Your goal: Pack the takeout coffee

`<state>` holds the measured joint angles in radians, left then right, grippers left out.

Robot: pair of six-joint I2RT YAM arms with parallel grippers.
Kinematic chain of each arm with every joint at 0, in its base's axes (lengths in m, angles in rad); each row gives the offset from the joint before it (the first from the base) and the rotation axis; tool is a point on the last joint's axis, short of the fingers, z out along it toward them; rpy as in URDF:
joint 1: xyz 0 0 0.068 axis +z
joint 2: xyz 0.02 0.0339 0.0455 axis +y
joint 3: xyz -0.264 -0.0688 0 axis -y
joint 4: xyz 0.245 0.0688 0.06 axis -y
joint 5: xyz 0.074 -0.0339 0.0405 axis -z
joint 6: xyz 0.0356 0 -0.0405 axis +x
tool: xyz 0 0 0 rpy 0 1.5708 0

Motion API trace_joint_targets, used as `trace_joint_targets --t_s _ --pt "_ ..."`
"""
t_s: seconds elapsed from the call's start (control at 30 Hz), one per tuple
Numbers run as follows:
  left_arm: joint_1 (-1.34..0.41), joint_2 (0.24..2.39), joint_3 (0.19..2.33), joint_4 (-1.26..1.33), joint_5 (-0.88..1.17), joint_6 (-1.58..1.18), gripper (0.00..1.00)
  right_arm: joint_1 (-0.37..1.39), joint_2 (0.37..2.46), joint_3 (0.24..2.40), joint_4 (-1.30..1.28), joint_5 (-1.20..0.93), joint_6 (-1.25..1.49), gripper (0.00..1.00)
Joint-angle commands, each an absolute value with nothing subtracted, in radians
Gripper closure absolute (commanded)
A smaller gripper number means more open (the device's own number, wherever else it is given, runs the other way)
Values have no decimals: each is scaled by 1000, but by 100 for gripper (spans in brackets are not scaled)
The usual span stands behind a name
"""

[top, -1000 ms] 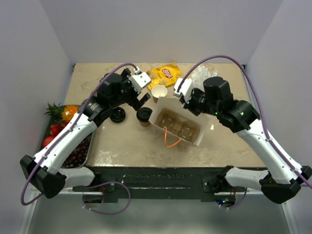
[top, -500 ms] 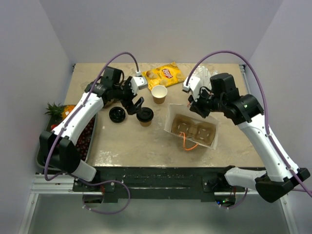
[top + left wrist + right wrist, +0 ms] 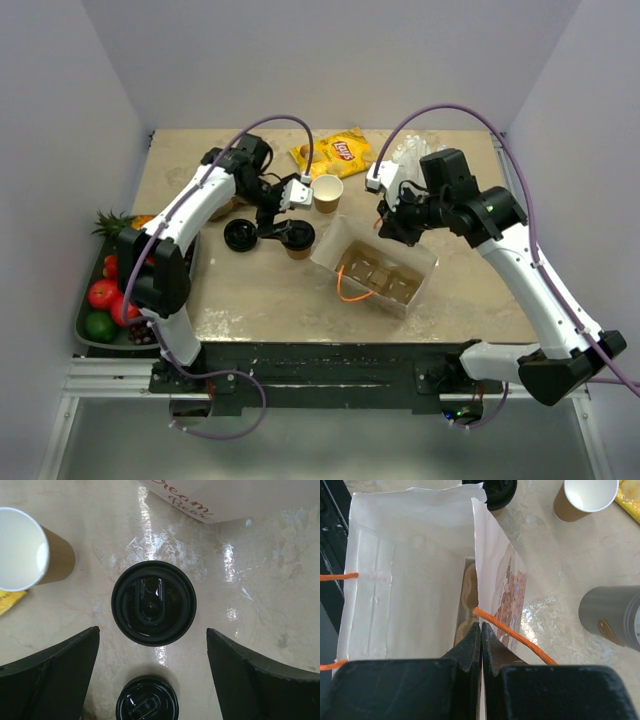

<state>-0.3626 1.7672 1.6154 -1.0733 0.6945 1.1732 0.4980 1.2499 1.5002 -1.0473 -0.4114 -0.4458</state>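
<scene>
The takeout coffee (image 3: 297, 237) is a tan cup with a black lid on, standing mid-table. In the left wrist view I look straight down on its lid (image 3: 153, 602). My left gripper (image 3: 283, 227) hovers over it, open (image 3: 152, 636), with one finger (image 3: 55, 672) on each side and not touching it. A loose black lid (image 3: 147, 701) lies just left of it (image 3: 241, 236). A second tan cup (image 3: 327, 192) stands open and white inside (image 3: 20, 547). My right gripper (image 3: 386, 224) is shut (image 3: 481, 626) on the rim of the white paper bag (image 3: 410, 580).
The bag (image 3: 420, 262) stands open with a pulp carrier (image 3: 375, 277) inside and orange handles (image 3: 517, 636). A yellow chip packet (image 3: 336, 152) lies at the back. A grey cup (image 3: 612, 612) stands by the bag. A fruit tray (image 3: 82, 325) sits at the left edge.
My left gripper has swung down over the lidded cup. The right gripper, still pinching the bag's rim, has shifted the bag around on the table.
</scene>
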Motion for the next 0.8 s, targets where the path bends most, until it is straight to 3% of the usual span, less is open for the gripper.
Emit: trace_joint_targets --t_s 0.0,0.77 --pt "-365 1778 1632 -1065 755 1253 8 497 1238 1516 -1055 -423 -448 100" --pt "-371 1937 1697 -1061 765 1215 7 476 1241 1505 -1051 -396 -451 100"
